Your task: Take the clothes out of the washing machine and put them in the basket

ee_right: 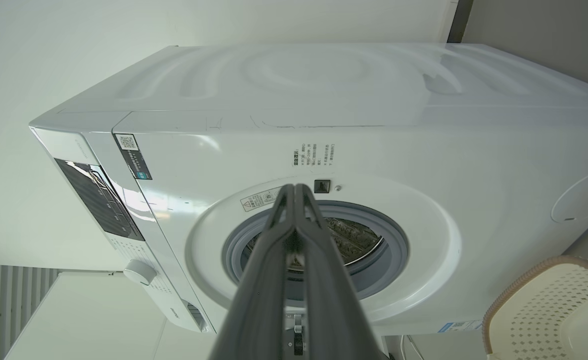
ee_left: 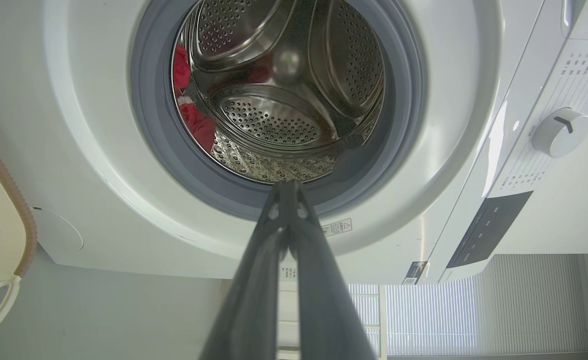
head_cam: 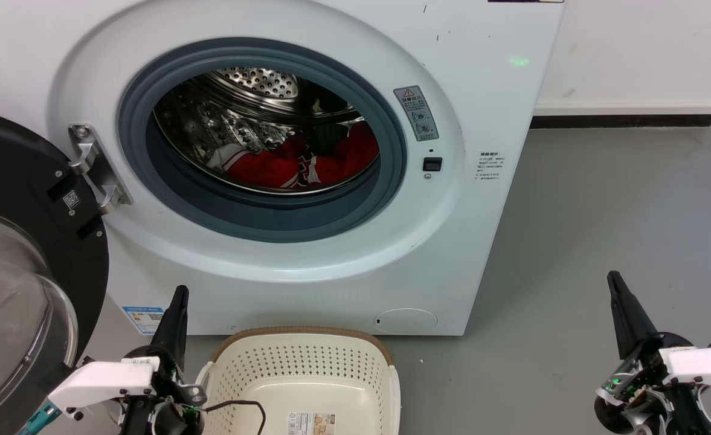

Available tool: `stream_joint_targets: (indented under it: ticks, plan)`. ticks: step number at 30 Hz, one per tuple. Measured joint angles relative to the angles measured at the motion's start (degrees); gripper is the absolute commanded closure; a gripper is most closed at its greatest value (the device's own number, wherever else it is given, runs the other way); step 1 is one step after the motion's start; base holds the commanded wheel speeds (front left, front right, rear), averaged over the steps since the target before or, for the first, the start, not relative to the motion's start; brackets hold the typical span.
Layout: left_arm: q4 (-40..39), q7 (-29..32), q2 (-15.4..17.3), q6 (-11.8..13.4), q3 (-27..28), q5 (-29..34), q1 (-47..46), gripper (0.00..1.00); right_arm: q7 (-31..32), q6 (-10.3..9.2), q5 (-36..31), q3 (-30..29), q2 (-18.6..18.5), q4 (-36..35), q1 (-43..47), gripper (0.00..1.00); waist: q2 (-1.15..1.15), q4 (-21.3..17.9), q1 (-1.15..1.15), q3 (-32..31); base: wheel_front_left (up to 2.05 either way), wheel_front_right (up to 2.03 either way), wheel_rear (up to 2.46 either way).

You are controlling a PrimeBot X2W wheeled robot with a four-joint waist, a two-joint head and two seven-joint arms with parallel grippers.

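Left gripper (head_cam: 179,296): fingers pressed together, holding nothing, beside basket (head_cam: 307,331). Right gripper (head_cam: 616,284): same, over floor (head_cam: 572,241). Basket: on floor before washer (head_cam: 452,241). Clothes (head_cam: 295,164): red heap in drum (head_cam: 258,81) bottom, apart from both grippers. Door (head_cam: 23,181): swung open, left.

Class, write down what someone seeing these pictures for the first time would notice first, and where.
The bright red clothes stand out first, heaped low in the white washing machine, whose door hangs open at left. Before it stands the cream basket, no clothes inside, flanked by the left gripper and right gripper, both shut.
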Motion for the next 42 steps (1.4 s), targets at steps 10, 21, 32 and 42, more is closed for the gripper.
stream_joint_targets:
  ticks: [10, 21, 32, 42]
  plan:
    - [0.0, 0.0, 0.0, 0.0, 0.0, 0.0, 0.0, 1.00, 0.0, 0.00, 0.0, 0.0, 0.0, 0.0, 0.0, 1.00, 0.00, 0.0, 0.00, 0.0, 0.00, 0.00, 0.00]
    - [0.0, 0.0, 0.0, 0.0, 0.0, 0.0, 0.0, 1.00, 0.0, 0.00, 0.0, 0.0, 0.0, 0.0, 0.0, 1.00, 0.00, 0.0, 0.00, 0.0, 0.00, 0.00, 0.00]
    - [2.4, -0.7, -0.2, 0.1, -0.5, 0.1, 2.7, 0.00, -0.6, -0.01, -0.1, 0.3, 0.0, 2.3, 2.7, 0.00, 0.00, 0.0, 0.00, 0.0, 0.00, 0.00, 0.00]
    - [1.1, -3.3, -0.2, 0.1, -0.4, 3.8, 2.7, 0.00, -3.4, -0.01, -4.0, 0.7, 0.1, 1.3, 2.7, 0.00, 0.00, -0.1, 0.00, 0.1, 0.00, 0.00, 0.00]
